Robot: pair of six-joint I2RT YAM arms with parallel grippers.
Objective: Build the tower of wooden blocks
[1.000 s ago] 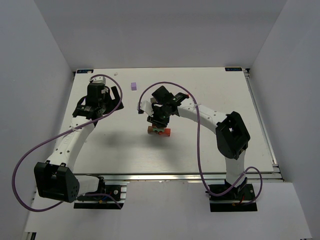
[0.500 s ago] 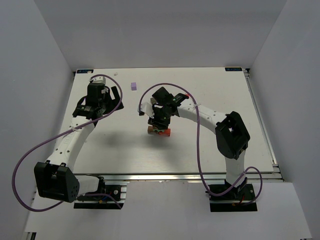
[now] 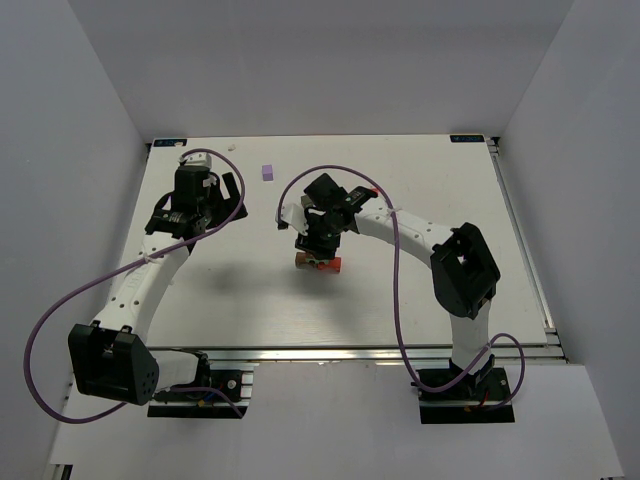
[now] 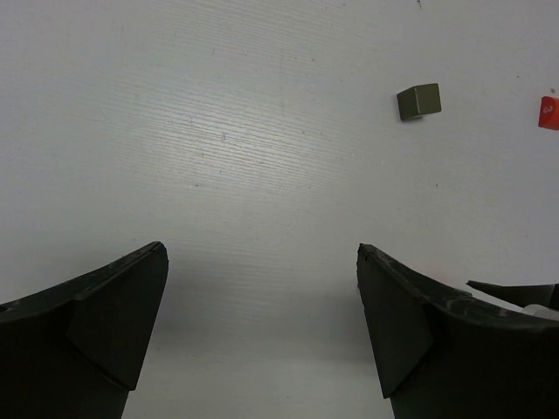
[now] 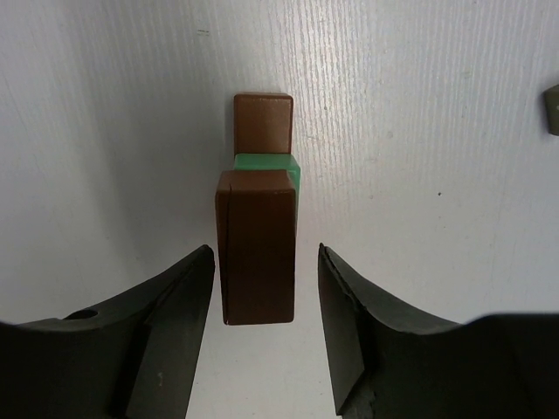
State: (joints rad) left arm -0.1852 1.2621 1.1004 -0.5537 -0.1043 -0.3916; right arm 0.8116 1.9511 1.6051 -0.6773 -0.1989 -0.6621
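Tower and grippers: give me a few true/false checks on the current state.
1. The right gripper straddles a brown bar, jaws open. True.
2. A green block shows under that bar. True.
3. The left gripper is shut on a block. False: it is open and holds nothing.
4. The dark cube is stacked on the green block. False: it lies alone on the table.
5. A lilac block lies alone near the table's far edge. True.

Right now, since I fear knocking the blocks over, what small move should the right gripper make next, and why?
Probably lift the right gripper straight away, jaws open. Its fingers straddle the brown block with a gap on each side, holding nothing, and that block touches the green block; sideways motion could nudge it.
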